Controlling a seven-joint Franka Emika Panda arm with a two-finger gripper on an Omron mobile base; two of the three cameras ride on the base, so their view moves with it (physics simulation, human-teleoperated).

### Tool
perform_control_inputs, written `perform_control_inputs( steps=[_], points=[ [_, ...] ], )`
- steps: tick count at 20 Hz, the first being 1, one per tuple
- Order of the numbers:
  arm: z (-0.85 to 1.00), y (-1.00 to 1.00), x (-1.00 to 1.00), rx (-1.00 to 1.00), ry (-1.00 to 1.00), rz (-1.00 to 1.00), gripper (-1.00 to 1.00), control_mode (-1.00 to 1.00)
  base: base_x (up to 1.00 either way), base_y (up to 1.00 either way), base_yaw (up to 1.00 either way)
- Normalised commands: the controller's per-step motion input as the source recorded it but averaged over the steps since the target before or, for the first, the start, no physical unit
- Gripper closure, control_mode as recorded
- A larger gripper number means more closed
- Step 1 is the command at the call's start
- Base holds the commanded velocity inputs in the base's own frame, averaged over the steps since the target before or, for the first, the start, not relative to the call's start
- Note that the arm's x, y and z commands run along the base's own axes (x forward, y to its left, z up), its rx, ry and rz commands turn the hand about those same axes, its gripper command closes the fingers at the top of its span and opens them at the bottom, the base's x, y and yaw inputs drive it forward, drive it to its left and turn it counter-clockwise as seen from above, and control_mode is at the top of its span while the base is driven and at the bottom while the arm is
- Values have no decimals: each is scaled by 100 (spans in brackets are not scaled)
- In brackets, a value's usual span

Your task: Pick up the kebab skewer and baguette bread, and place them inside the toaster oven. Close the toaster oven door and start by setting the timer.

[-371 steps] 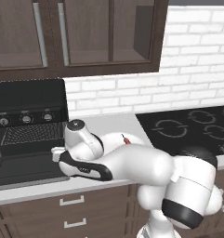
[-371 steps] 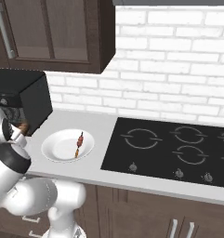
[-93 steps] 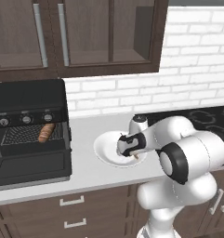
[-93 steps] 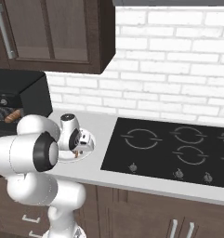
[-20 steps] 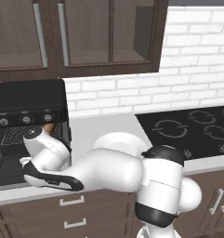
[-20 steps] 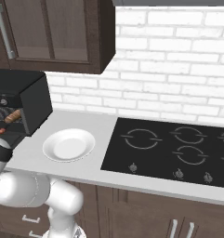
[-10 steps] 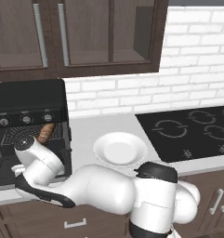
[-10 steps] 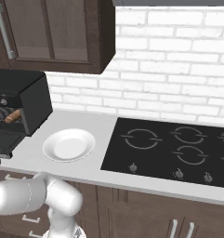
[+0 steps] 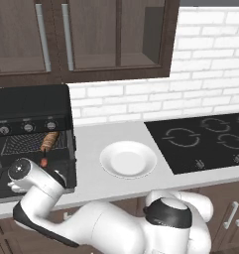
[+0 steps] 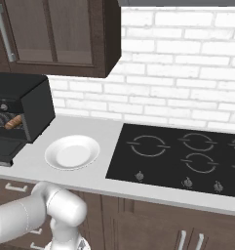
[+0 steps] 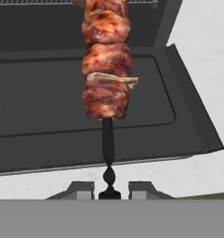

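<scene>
Skewer point(image 11: 106, 69) top cut off by upper edge of hand view; far end not visible. In left base view skewer point(image 9: 43, 161) is only small red spot beside arm, rest hidden behind arm.

Gripper point(image 11: 108, 189) mostly cut off at bottom of hand view; only finger tips point(image 11: 81, 188) show.

Oven point(image 10: 21, 105) cut off by left edge of right base view; knobs too small to tell.

Oven door point(image 9: 2, 181) partly hidden by arm in left base view.

Bread point(image 10: 13, 121) partly hidden inside oven, far end not visible.
</scene>
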Motion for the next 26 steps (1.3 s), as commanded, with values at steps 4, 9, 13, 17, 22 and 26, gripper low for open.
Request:
perform_control_inputs(
  steps=[4, 9, 13, 17, 22, 26],
  points=[
    [-7, -13, 22, 10, 2, 0, 100, -100, 0, 0, 0],
    [0, -22, 23, 7, 0, 0, 100, -100, 0, 0, 0],
    [-5, -13, 18, 3, 0, 0, 100, -100, 0, 0, 0],
    [-4, 16, 4, 0, 0, 3, 100, -100, 0, 0, 0],
    [0, 57, 0, 0, 0, 3, 100, -100, 0, 0, 0],
    [-8, 18, 28, 0, 0, 0, 100, -100, 0, 0, 0]
  ],
)
